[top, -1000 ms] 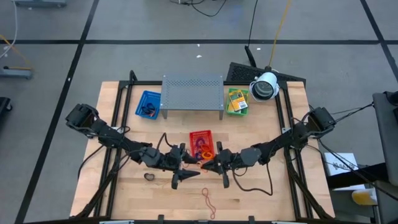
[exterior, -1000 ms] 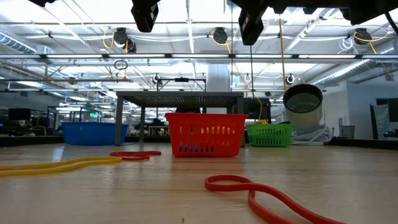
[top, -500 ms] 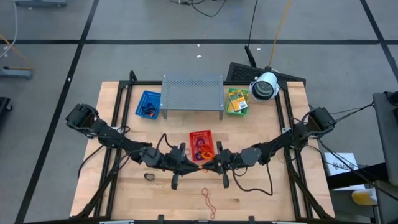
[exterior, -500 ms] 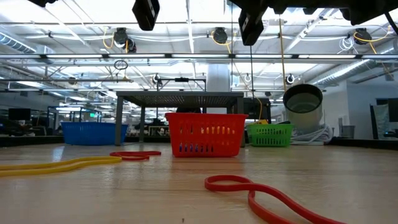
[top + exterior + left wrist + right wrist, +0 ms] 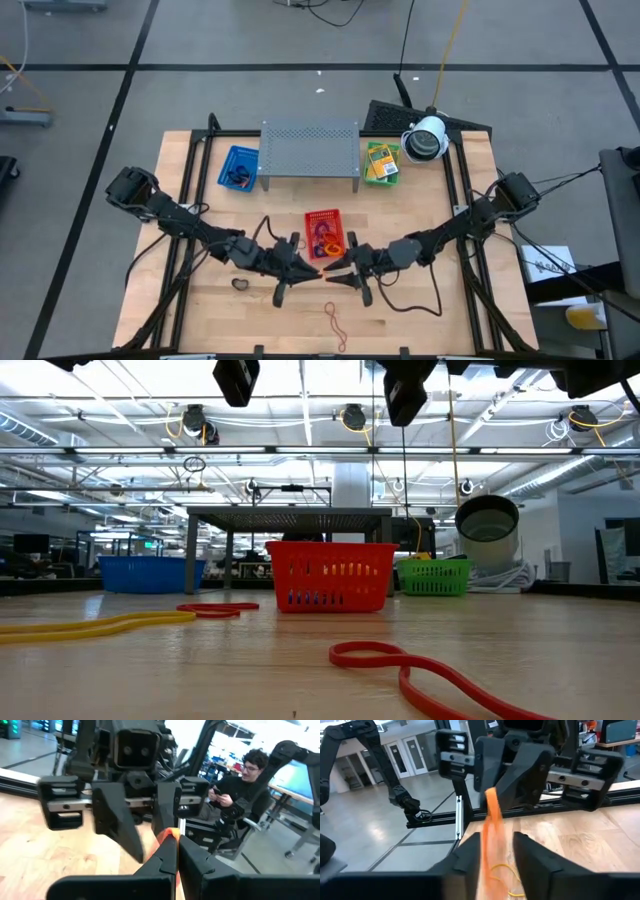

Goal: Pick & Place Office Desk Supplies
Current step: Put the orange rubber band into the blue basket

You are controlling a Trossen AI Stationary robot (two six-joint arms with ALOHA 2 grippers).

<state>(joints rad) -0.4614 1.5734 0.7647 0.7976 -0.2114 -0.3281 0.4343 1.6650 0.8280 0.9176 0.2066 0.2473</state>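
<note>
Near edge of the surface [image 5: 420, 320]: a red rubber band [image 5: 420, 678] lies loose, a yellow band [image 5: 95, 626] farther left in the low view. Mid-surface, both arms meet tip to tip above the wood. Left pincer [image 5: 174, 851] pressed together, pinching an orange rubber band [image 5: 170, 834]. Right pincer [image 5: 496, 851] spread, fingers either side of that orange band, not clamping it. Behind them the red basket [image 5: 323, 232]; farther back the grey rack [image 5: 310, 150], blue basket [image 5: 237, 166] and green basket [image 5: 381, 163] with yellow-green packets.
</note>
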